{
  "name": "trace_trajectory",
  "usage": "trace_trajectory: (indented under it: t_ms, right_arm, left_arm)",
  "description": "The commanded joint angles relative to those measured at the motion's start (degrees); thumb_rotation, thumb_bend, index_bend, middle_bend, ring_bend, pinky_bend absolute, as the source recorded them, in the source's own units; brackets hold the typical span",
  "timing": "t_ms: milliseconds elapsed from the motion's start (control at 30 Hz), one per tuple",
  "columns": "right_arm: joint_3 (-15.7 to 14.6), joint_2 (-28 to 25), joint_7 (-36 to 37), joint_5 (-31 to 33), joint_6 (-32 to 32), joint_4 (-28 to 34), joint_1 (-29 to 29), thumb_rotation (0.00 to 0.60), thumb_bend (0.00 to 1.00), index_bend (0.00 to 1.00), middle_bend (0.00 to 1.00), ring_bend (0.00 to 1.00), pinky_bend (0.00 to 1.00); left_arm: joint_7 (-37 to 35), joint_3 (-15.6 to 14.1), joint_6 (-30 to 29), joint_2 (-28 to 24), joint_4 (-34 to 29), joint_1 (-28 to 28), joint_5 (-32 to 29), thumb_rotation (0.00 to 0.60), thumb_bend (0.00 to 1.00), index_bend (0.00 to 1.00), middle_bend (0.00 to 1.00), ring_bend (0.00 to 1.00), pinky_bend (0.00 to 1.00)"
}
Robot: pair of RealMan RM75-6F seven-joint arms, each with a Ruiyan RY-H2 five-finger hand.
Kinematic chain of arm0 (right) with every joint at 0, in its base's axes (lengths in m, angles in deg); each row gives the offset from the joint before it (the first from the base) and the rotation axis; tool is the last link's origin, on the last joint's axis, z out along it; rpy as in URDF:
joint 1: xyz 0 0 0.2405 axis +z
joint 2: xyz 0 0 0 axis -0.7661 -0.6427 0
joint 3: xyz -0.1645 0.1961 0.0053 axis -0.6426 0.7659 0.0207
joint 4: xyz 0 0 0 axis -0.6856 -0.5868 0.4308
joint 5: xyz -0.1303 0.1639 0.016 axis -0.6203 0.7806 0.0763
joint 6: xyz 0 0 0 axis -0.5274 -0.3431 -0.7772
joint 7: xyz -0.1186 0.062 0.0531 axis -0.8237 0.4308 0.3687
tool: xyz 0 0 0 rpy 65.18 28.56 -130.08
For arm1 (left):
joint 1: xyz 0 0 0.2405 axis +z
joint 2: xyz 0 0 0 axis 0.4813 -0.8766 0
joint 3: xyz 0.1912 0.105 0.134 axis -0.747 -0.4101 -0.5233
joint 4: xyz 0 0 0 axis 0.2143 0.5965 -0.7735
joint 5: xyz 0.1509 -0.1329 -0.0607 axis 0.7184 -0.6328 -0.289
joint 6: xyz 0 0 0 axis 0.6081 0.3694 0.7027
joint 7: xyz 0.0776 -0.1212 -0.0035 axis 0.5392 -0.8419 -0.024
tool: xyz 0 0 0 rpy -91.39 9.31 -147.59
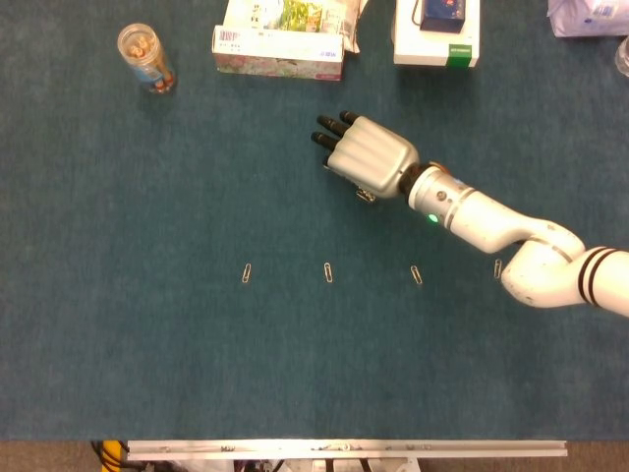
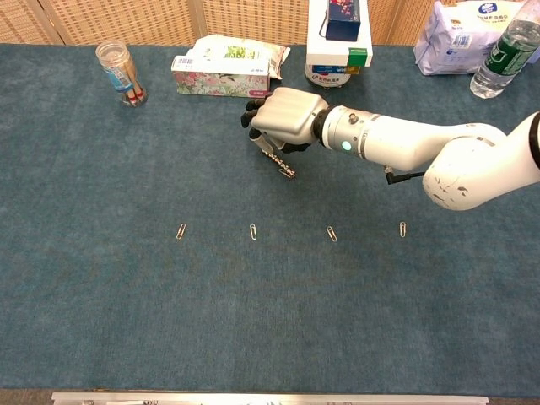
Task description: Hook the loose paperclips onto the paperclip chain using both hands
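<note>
My right hand [image 1: 369, 159] [image 2: 284, 121] is palm down over the paperclip chain [image 2: 281, 164], which lies flat on the blue cloth. The fingers [image 2: 252, 118] reach past the chain's upper end and curve slightly down without closing around it. In the head view only the chain's lower tip [image 1: 366, 196] shows from under the hand. Several loose paperclips lie in a row nearer the front, among them one at the left [image 1: 247, 272] [image 2: 181, 230], one below the hand [image 1: 328, 271] [image 2: 253, 230] and one further right [image 1: 417, 274] [image 2: 332, 234]. Neither view shows my left hand.
Along the far edge stand a jar [image 2: 120, 72], a flowered tissue box [image 2: 221, 75], a white box with a green patch [image 2: 338, 52], a white bag [image 2: 460, 35] and a water bottle [image 2: 508, 51]. My right forearm [image 2: 405, 148] crosses the right side.
</note>
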Motion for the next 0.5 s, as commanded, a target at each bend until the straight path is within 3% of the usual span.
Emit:
trace_trajectory:
  t_ms: [33, 500]
  right_arm:
    - [-0.12, 0.8, 0.56, -0.28, 0.44, -0.98, 0.54, 0.6, 1.0, 0.53, 0.18, 0.08, 0.21]
    - [-1.62, 3.06, 0.63, -2.22, -0.09, -5.22, 1.26, 0.6, 1.0, 0.53, 0.18, 0.08, 0.21]
  left_arm:
    - [-0.28, -0.1, -0.06, -0.11, 0.01, 0.18, 0.07, 0.6, 0.36, 0.59, 0.12, 0.0, 0.0]
    - [-0.89, 0.0, 0.41, -0.5, -0.2, 0.15, -0.12, 0.6, 0.36, 0.59, 0.12, 0.0, 0.0]
